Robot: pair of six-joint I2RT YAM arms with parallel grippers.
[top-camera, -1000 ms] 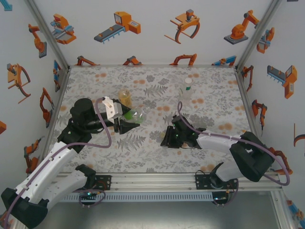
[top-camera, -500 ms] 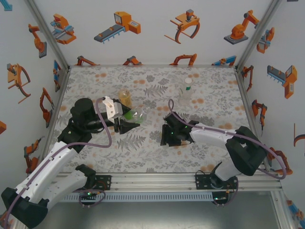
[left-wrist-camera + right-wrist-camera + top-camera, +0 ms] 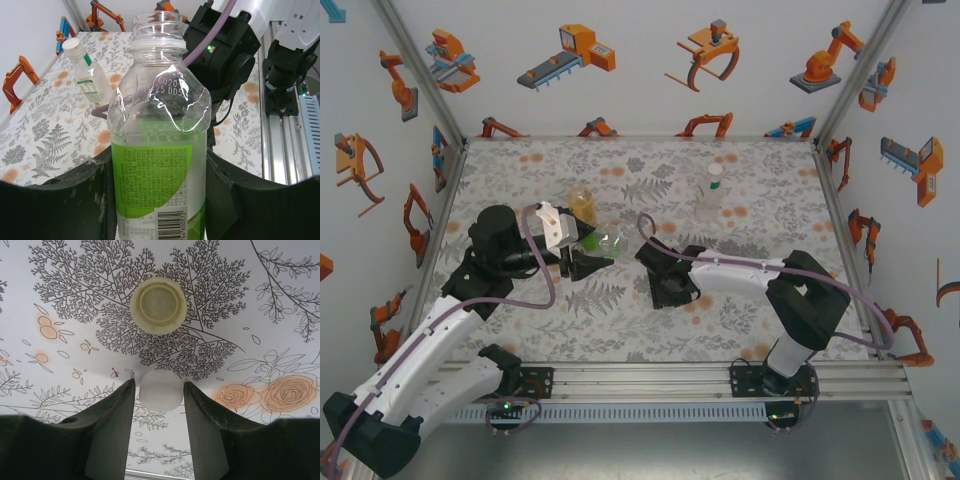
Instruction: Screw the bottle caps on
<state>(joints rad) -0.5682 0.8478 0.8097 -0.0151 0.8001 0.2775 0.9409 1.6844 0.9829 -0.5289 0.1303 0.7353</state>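
Your left gripper (image 3: 588, 262) is clamping the clear bottle (image 3: 608, 240) around its green-labelled body. In the left wrist view its fingers (image 3: 60, 210) are pressing in on both sides, and the bottle's threaded mouth is gaping open at the top. Your right gripper (image 3: 660, 292) is hanging low over the table (image 3: 770, 220), near that bottle on its right. Its jaws are standing partly apart around a white round cap (image 3: 161, 390), and whether they are pinching it or only flanking it cannot be told. Just beyond the fingertips, a pale yellow cap (image 3: 160, 306) is lying on the floral surface, hollow side up, apart from the white one. Farther back, a slim bottle (image 3: 712, 198) is standing upright, wearing a screwed-on cap (image 3: 716, 171). An amber bottle (image 3: 582, 203) is standing just behind the held one.
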